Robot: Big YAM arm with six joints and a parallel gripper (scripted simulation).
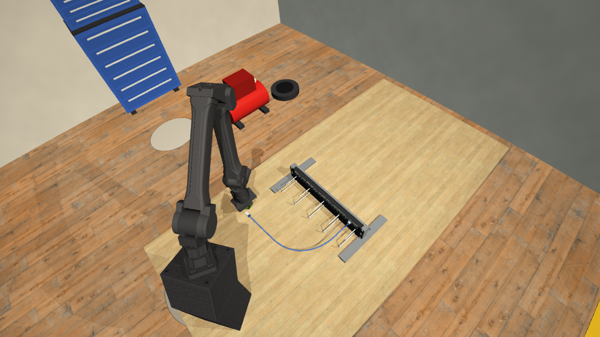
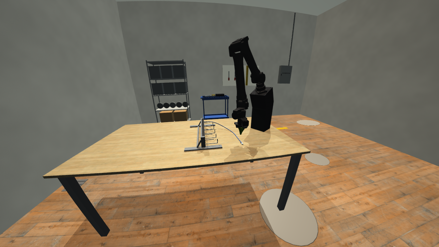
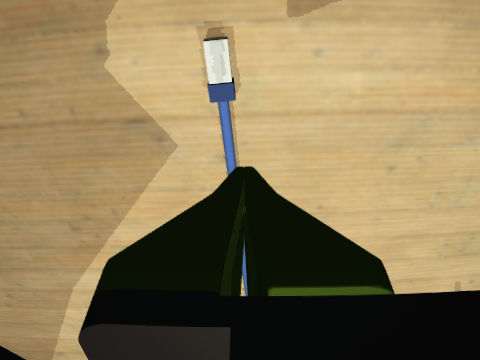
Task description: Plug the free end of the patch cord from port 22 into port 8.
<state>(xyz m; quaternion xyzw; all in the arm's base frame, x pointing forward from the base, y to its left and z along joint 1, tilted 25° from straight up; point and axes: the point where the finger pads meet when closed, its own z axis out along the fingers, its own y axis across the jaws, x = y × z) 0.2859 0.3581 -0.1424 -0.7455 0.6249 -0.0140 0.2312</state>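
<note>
The blue patch cord (image 1: pixel 291 246) runs in a curve over the table from the right part of the black patch panel (image 1: pixel 328 200) to its free plug (image 1: pixel 249 214). The plug, white with a blue boot (image 3: pixel 218 63), lies flat on the wood. My gripper (image 3: pixel 244 181) is shut and empty. It hovers over the cord just behind the plug, fingertips pointing down. In the exterior view the gripper (image 2: pixel 241 131) stands a little above the table, with the plug (image 2: pixel 241 142) below it and nearer the table edge. The rack (image 2: pixel 201 135) stands upright on its two grey feet.
Several wire cable guides (image 1: pixel 315 208) stick out from the panel's front toward me. The arm's black pedestal (image 1: pixel 205 285) stands at the table corner. The table's edge (image 2: pixel 270 156) is not far from the plug.
</note>
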